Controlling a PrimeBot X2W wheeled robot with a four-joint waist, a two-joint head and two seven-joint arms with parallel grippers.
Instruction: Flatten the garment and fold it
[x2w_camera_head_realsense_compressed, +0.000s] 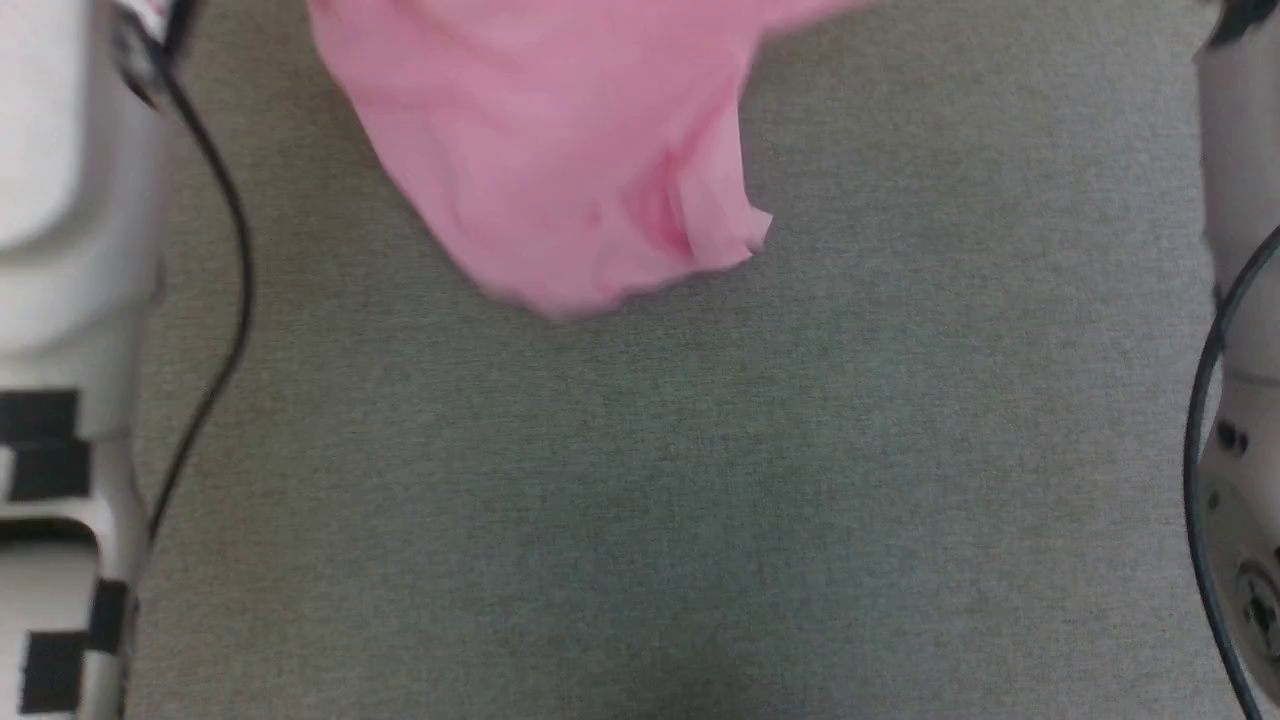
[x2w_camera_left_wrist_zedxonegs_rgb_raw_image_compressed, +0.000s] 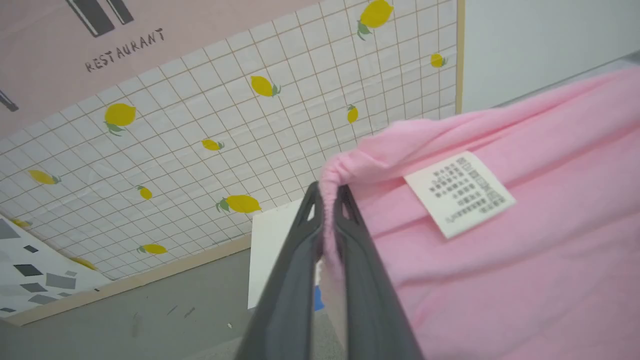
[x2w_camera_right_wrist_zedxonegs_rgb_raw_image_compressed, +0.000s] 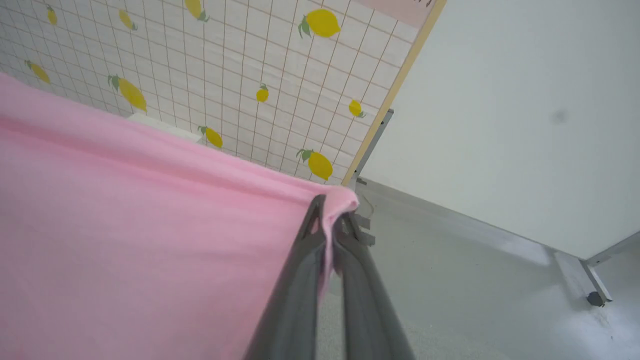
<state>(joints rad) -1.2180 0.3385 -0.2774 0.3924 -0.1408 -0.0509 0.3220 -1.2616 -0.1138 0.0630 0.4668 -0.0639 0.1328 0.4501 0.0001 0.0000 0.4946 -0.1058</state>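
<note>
Garment (x2w_camera_head_realsense_compressed: 560, 150) hangs above the grey surface (x2w_camera_head_realsense_compressed: 700, 500), thin, light, limp; left gripper (x2w_camera_left_wrist_zedxonegs_rgb_raw_image_compressed: 327, 192) and right gripper (x2w_camera_right_wrist_zedxonegs_rgb_raw_image_compressed: 331, 205) each clamp one upper-edge end, probably the best holds for spreading.

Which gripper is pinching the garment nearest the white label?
The left gripper, shut on the gathered edge of the garment just beside the white label; the right gripper pinches a plain pink corner.
</note>
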